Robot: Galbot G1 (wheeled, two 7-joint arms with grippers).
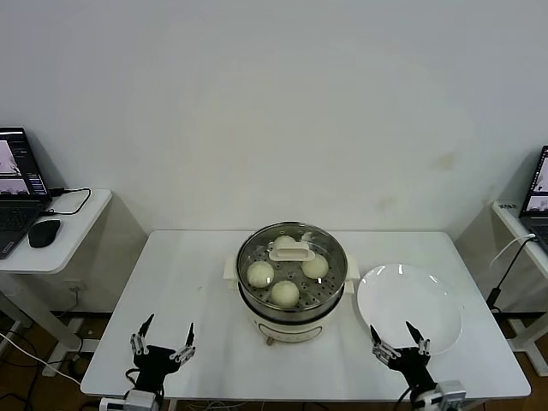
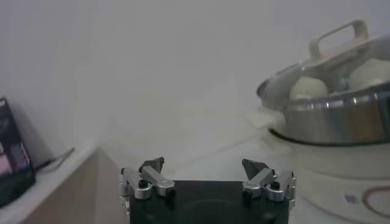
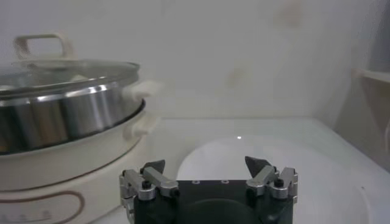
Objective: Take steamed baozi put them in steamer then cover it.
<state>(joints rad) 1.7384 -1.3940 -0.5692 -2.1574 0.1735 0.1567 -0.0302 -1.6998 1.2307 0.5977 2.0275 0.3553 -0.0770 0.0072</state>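
Note:
The steel steamer (image 1: 291,298) stands mid-table on its cream pot base (image 1: 287,330). Several cream-white baozi (image 1: 285,293) lie inside it, under the clear glass cover (image 1: 253,253) with its cream handle (image 1: 292,250). From the left wrist view the steamer (image 2: 341,119), two baozi (image 2: 308,87) and the cover's handle (image 2: 339,38) show. The steamer (image 3: 67,112) and cover (image 3: 79,70) also fill one side of the right wrist view. My left gripper (image 1: 163,339) (image 2: 203,164) hangs open and empty at the table's front left. My right gripper (image 1: 400,336) (image 3: 205,164) is open and empty at the front right, over the plate's near edge.
A flat white plate (image 1: 409,306) (image 3: 304,170) lies right of the steamer with nothing on it. A side desk with laptop (image 1: 17,184) and mouse (image 1: 44,232) stands far left; another laptop (image 1: 538,193) far right. The wall runs close behind the table.

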